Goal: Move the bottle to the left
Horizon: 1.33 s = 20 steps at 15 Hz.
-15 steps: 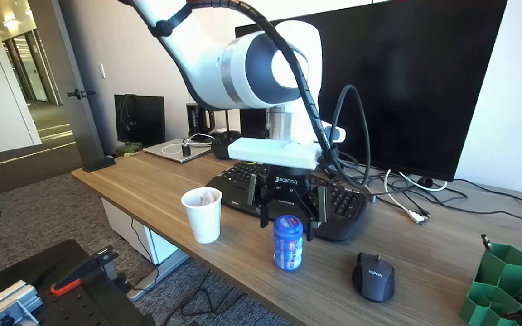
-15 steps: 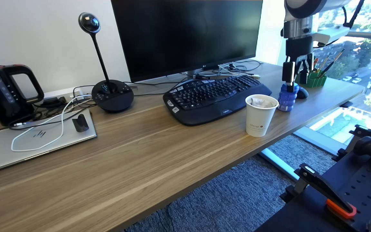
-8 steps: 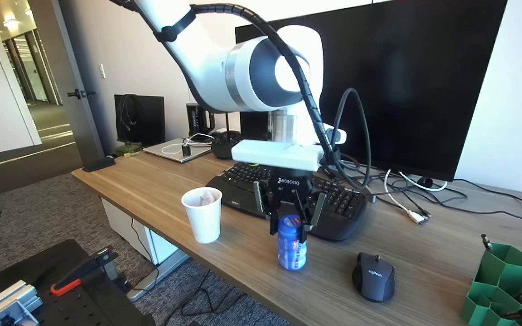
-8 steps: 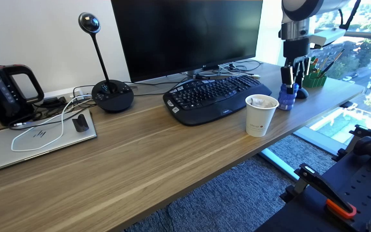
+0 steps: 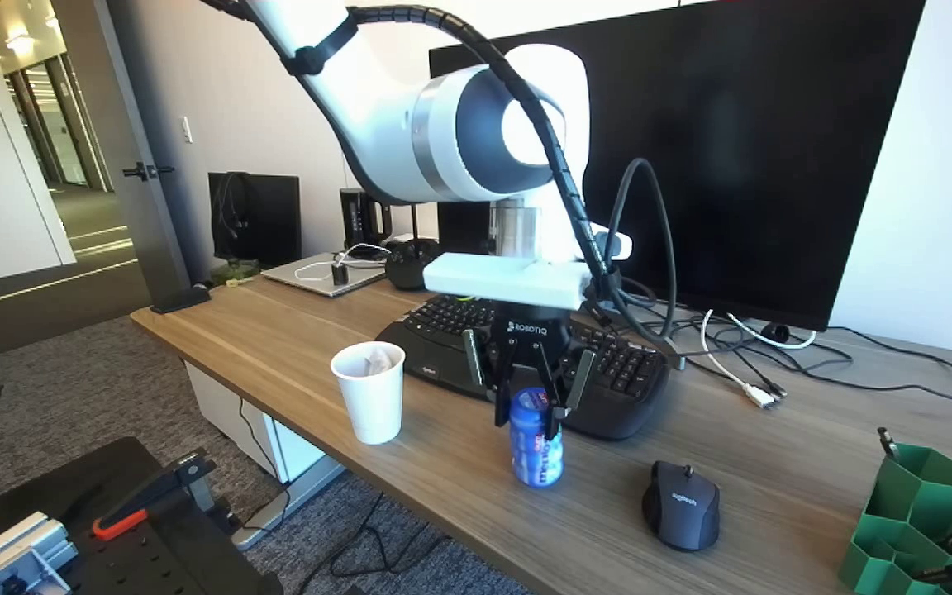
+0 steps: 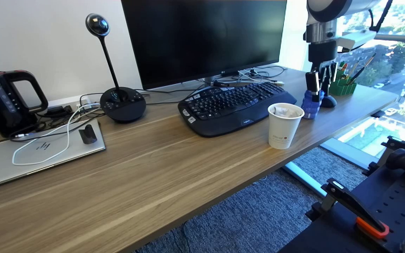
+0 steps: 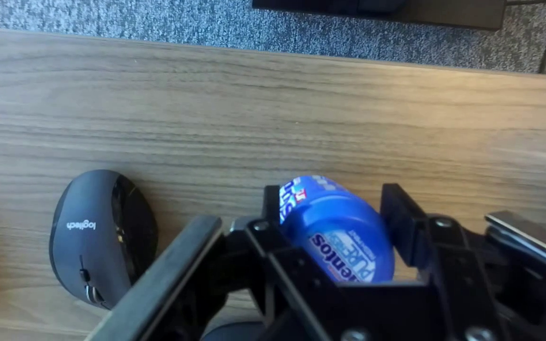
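The jaws have drawn in. A second ago the gripper (image 5: 528, 419) stood wide around the bottle (image 5: 536, 453); it now grips it, with the fingers (image 7: 402, 222) set against both sides near the top. The bottle has shifted slightly toward 2 o'clock and is roughly upright at the front part of the desk (image 5: 600, 504). Whether its base has left the desk cannot be judged from these angles. The grasp is judged complete, or nearly so; the leftward transfer is not yet done.

Clock directions are read from the bottle in an exterior view, with 12 o'clock straight up.

- Cup (image 5: 370, 397): between 9 and 10 o'clock, near, upright.
- Keyboard (image 5: 435, 361): 12 o'clock, just behind.
- Mouse (image 5: 683, 506): toward 4 o'clock, near.
- Pen holder (image 5: 897, 512): between 3 and 4 o'clock, well apart.

If left means 9 o'clock in both exterior views, the cup stands in the way. Raise the bottle above the cup before any sideways travel, or route it around. Caution: a low sweep would probably knock the cup over. Confirm the grip first, as a round bottle held only near the top may swing or slip.
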{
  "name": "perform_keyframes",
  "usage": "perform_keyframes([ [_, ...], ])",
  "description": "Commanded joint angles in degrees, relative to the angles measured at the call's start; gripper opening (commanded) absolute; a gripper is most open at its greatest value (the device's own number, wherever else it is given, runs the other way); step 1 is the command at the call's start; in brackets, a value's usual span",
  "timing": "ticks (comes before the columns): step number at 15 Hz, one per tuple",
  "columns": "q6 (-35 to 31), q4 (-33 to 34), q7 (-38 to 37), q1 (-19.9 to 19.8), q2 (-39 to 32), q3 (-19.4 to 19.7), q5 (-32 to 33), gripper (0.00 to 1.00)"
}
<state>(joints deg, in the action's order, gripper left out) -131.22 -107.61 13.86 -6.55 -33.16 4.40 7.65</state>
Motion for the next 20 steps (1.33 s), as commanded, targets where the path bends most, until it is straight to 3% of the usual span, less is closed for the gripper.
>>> perform_keyframes([
  [1,0.8,0.1,-0.4,-0.4,1.5,-0.8,-0.5,0.30],
  [20,1.9,-0.6,0.0,-0.3,3.4,-1.1,-1.4,0.30],
])
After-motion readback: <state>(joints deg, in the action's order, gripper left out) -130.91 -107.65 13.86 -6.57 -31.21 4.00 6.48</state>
